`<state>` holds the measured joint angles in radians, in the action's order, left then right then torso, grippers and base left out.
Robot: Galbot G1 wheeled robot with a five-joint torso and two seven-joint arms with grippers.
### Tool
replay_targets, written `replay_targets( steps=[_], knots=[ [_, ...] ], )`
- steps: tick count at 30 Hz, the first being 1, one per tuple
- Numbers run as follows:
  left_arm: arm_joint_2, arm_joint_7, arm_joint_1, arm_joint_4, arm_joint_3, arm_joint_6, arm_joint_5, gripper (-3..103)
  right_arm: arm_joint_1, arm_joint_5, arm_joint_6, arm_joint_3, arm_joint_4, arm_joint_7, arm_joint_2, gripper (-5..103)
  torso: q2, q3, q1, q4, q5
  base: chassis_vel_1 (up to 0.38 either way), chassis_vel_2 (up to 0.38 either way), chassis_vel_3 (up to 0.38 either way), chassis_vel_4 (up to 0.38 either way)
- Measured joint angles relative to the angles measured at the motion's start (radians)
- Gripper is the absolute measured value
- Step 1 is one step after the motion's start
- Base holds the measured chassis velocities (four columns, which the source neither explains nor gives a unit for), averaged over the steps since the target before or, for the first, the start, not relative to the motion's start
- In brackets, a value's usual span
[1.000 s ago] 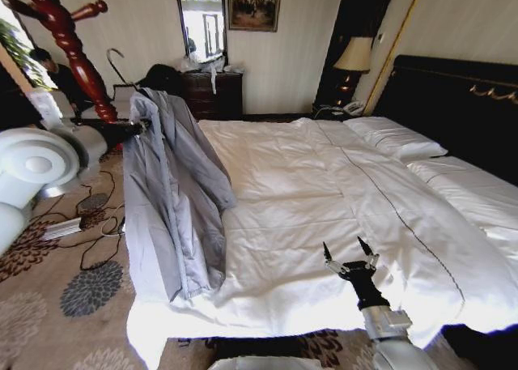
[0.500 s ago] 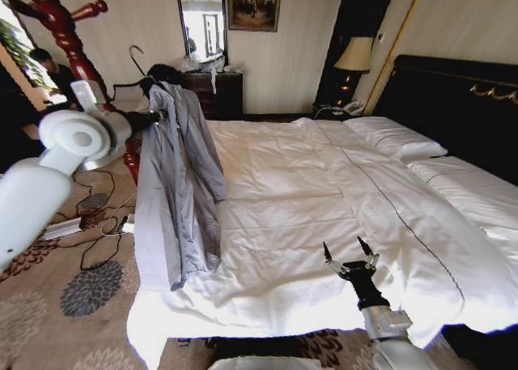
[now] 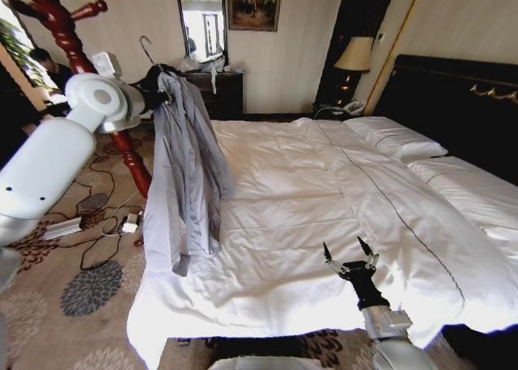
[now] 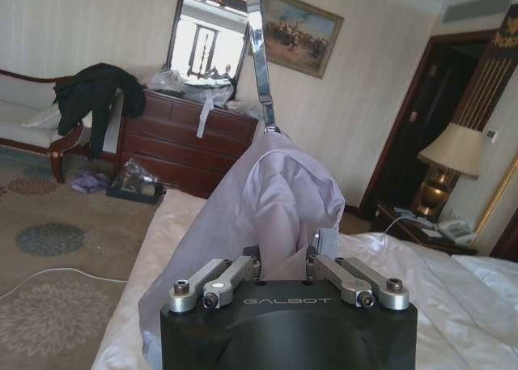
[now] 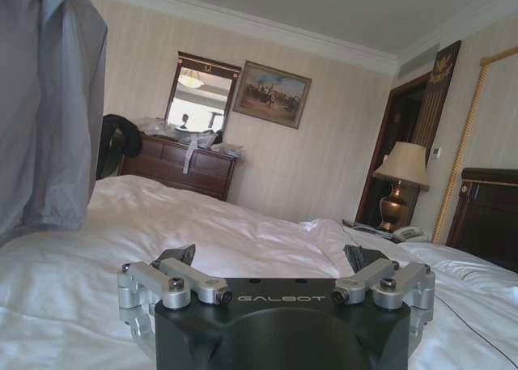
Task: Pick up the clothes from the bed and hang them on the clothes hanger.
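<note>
The light grey clothes (image 3: 188, 167) hang on the clothes hanger, whose silver hook (image 3: 146, 46) rises above the collar. They hang in the air over the left edge of the bed (image 3: 324, 200), hem just above the duvet. My left gripper (image 3: 166, 95) is shut on the jacket's shoulder; the left wrist view shows its fingers (image 4: 320, 244) pinching the cloth (image 4: 275, 192) below the hook (image 4: 259, 54). My right gripper (image 3: 348, 253) hovers open and empty over the bed's near edge, and the right wrist view shows it (image 5: 271, 261) with the jacket (image 5: 48, 103) hanging beyond it.
A red turned-wood coat stand (image 3: 73, 54) rises just behind my left arm. Cables and a power strip (image 3: 89, 216) lie on the patterned carpet. A dark dresser (image 3: 214, 91) stands against the far wall, with a lamp (image 3: 354, 56) and dark headboard (image 3: 461, 103) to the right.
My left arm has swung up and inward, carrying the hanging jacket higher and away from the coat stand; its hem has lifted off the bed edge. The right arm has not moved.
</note>
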<state>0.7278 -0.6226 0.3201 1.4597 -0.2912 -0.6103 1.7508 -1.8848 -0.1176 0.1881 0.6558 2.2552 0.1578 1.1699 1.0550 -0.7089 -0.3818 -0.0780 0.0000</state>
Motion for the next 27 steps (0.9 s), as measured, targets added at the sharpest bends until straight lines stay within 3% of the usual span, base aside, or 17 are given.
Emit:
replay_targets(
  steps=[10,18,27],
  knots=[
    [0.094,0.05,0.207,-0.242,-0.122,-0.009,0.007,17,0.0,0.0,0.0,0.0,0.0,0.0,0.0,100,0.0,0.0,0.0,-0.0002,0.0002,0.0,0.0,0.0,0.0],
    [0.121,0.063,0.238,-0.317,-0.147,-0.013,-0.014,17,0.0,0.0,0.0,0.0,0.0,0.0,0.0,100,0.0,0.0,0.0,0.0003,-0.0002,0.0,0.0,0.0,0.0],
    [0.196,0.112,0.32,-0.485,-0.161,-0.012,-0.054,17,0.0,0.0,0.0,0.0,0.0,0.0,0.0,100,0.0,0.0,0.0,0.0,0.0002,0.0,0.0,0.0,0.0]
  ],
)
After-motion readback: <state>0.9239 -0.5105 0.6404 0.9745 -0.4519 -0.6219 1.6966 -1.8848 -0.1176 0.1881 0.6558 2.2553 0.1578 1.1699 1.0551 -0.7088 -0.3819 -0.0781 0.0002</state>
